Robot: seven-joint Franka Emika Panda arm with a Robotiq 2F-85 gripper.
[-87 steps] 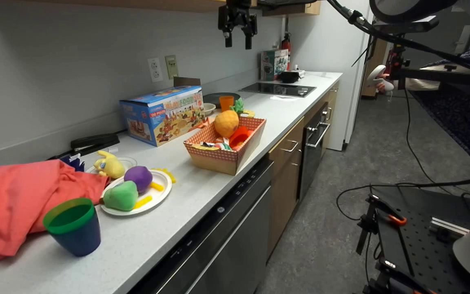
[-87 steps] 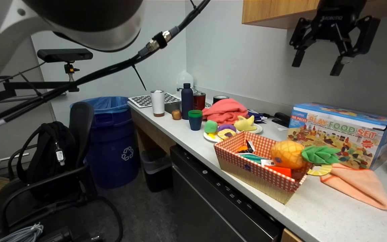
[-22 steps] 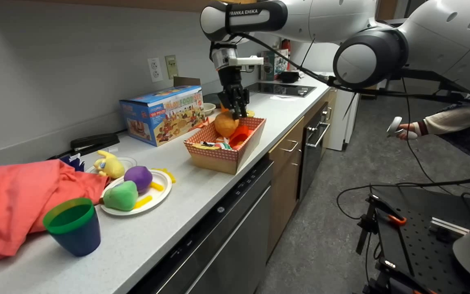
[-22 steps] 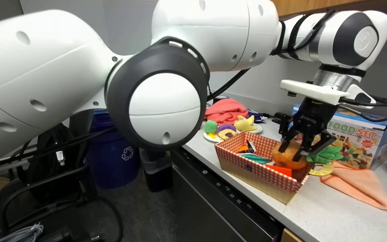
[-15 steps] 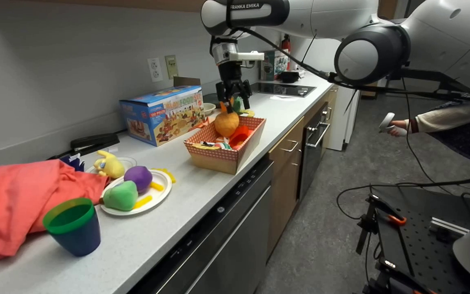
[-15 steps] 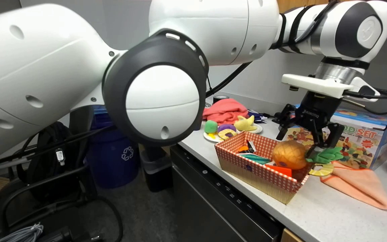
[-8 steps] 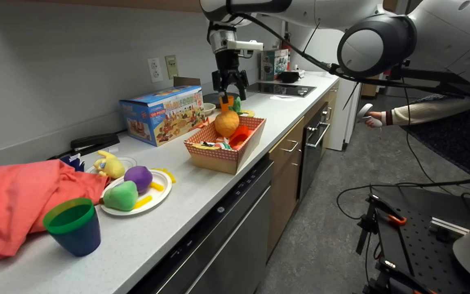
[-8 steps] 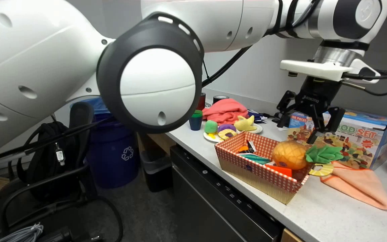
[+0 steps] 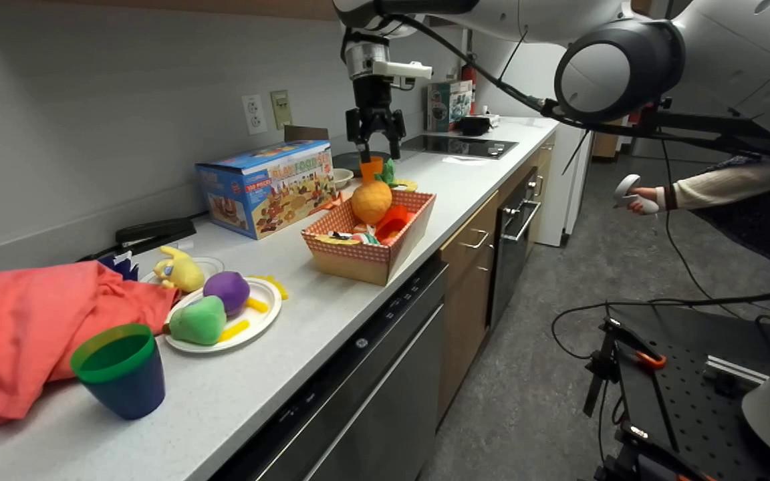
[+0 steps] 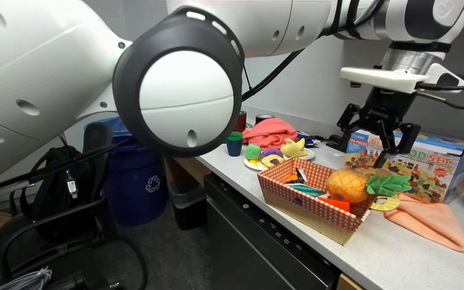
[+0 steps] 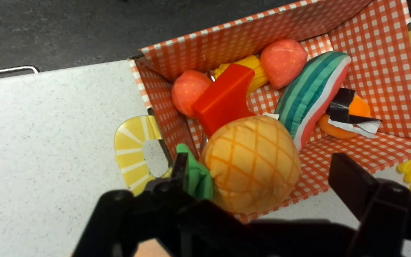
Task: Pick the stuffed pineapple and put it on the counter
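Observation:
The stuffed pineapple (image 9: 371,202) (image 10: 346,186) (image 11: 253,162) is an orange-yellow plush with a green tuft. It lies on its side in the red-checked basket (image 9: 348,264) (image 10: 304,213), and its tuft pokes over the basket's end wall. The basket stands on the pale grey-white counter (image 9: 311,321) (image 10: 401,257) (image 11: 55,142). My gripper (image 9: 379,151) (image 10: 359,153) (image 11: 261,162) is open and empty, pointing down a little above the pineapple. In the wrist view one finger overlaps the tuft and the other lies past the pineapple's body.
The basket also holds a red toy piece (image 11: 225,98) and a toy watermelon slice (image 11: 312,94). A play food box (image 9: 268,184) stands behind the basket by the wall. A peach cloth (image 10: 429,221), a plate of toys (image 9: 265,324) and a cup (image 9: 121,374) lie on the counter.
My gripper came down from high up to the pineapple, then over the last second and a half opened wider and rose off it. The pineapple stays in the basket, barely shifted.

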